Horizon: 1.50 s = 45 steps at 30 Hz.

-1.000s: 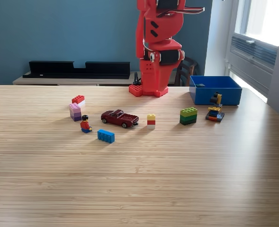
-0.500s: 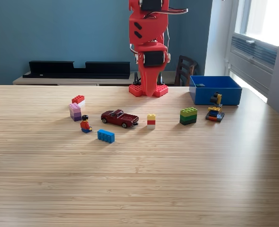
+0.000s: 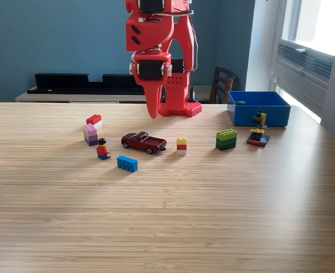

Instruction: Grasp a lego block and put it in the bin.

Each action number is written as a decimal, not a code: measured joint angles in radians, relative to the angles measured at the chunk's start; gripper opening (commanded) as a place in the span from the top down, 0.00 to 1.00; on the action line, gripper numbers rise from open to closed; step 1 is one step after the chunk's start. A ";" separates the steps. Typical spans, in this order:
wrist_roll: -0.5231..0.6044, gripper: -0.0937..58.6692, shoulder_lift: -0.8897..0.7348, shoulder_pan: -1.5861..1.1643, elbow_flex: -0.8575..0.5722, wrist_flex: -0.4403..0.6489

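Bin [image 3: 258, 111] of bright blue plastic sits toward the far right corner of the surface [image 3: 167, 216] in the exterior view, and one small dark piece [image 3: 240, 103] lies inside against its left wall; the rest of its floor is hidden by the front wall. Just in front of it stands a small mixed brick model [image 3: 259, 132], with a green brick stack [image 3: 226, 139] to its left. Red claw [image 3: 152, 111] hangs point-down above the far edge, its tips pressed together and pinching nothing. Below it, mid-surface, rest a dark red toy car [image 3: 143, 142], a yellow-red-white stack [image 3: 181, 145] and a blue block [image 3: 127, 164].
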 measured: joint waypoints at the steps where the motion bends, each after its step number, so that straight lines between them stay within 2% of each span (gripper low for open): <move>1: 0.008 1.00 0.000 0.023 0.000 -0.012; 10: 0.097 0.99 0.000 0.221 0.000 -0.144; 15: 0.112 0.73 -0.014 0.279 0.000 -0.186; 20: 0.112 0.65 -0.015 0.279 0.021 -0.209; 34: 0.095 0.65 -0.021 0.278 0.055 -0.210; 45: 0.084 0.67 -0.212 0.278 -0.032 -0.176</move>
